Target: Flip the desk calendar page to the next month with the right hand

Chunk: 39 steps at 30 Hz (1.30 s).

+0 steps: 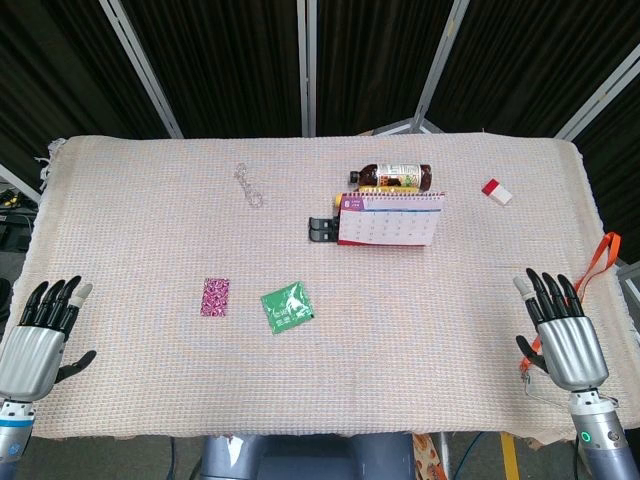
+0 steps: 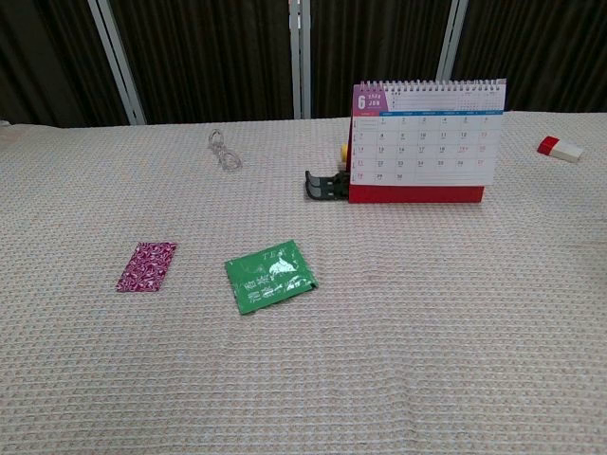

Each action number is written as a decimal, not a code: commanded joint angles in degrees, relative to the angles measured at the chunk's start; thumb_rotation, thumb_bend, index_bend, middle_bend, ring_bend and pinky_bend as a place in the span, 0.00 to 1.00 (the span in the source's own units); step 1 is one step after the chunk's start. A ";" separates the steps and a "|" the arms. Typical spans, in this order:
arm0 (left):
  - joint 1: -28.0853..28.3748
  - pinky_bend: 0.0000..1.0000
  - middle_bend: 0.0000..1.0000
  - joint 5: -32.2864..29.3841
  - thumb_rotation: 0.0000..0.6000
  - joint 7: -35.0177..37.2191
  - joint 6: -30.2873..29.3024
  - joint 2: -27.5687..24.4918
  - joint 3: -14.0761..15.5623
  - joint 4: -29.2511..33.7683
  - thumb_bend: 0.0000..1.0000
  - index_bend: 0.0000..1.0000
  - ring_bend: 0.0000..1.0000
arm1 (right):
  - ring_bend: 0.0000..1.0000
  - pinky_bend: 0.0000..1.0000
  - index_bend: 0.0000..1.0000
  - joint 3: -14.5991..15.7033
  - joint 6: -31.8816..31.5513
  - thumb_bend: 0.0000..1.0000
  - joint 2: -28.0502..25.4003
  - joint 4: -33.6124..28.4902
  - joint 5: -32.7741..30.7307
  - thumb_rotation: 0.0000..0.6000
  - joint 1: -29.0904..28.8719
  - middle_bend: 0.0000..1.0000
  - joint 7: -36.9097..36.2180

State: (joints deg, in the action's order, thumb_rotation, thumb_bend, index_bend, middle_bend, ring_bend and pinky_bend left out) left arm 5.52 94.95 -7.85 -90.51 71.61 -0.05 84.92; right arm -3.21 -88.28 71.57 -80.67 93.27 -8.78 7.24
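Starting pose as far as I can judge: my right hand [image 1: 563, 335] rests at the near right edge of the table [image 1: 120, 180], fingers spread wide, holding nothing. Left hand [image 1: 40, 335] mirrors it at the near left edge, also spread and empty, parked out of the way since the task is right-hand only. Neither hand shows in the chest view.

Desk calendar [image 2: 425, 142] stands upright toward the far side, a bit right of centre, page face toward me, spiral binding on top; the page showing reads 6, so I judge the flip is not done. It is well apart from the right hand, a long forward reach. I'd need to catch the page's lower edge and fold it over the spiral.

Clutter to avoid: brown bottle [image 1: 392, 177] lying just behind the calendar, black clip [image 2: 321, 185] touching its left side. Green tea packet [image 2: 268, 276], magenta packet [image 2: 146, 266], small chain [image 2: 223, 152], red-white eraser [image 2: 561, 148] all lie clear of the reach path.
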 commanded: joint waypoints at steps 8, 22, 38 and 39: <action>-0.18 0.00 0.00 0.25 1.00 0.04 -0.58 -0.22 -0.04 0.34 0.09 0.00 0.00 | 0.00 0.00 0.00 0.09 0.28 0.19 -0.04 -0.45 -0.21 1.00 0.02 0.00 -0.42; -0.03 0.00 0.00 -0.40 1.00 0.62 -0.38 -0.41 -0.47 0.41 0.09 0.00 0.00 | 0.49 0.45 0.10 -5.81 7.82 0.20 3.17 -12.07 -9.77 1.00 -4.62 0.47 -5.80; -0.32 0.00 0.00 0.09 1.00 1.94 -1.57 -0.95 -0.60 0.46 0.09 0.00 0.00 | 0.63 0.51 0.09 -18.60 38.45 0.30 8.04 -23.75 -46.73 1.00 -16.38 0.61 -27.35; -0.34 0.00 0.00 0.13 1.00 1.95 -1.63 -0.97 -0.59 0.48 0.09 0.00 0.00 | 0.63 0.51 0.08 -18.97 39.34 0.30 8.28 -23.17 -47.83 1.00 -16.83 0.61 -27.99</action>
State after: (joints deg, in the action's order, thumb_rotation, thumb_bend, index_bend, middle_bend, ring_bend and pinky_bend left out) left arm 5.20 95.08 -5.90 -92.13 70.65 -0.65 85.40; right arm -19.61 -52.79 78.66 -104.14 49.58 -23.13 -17.31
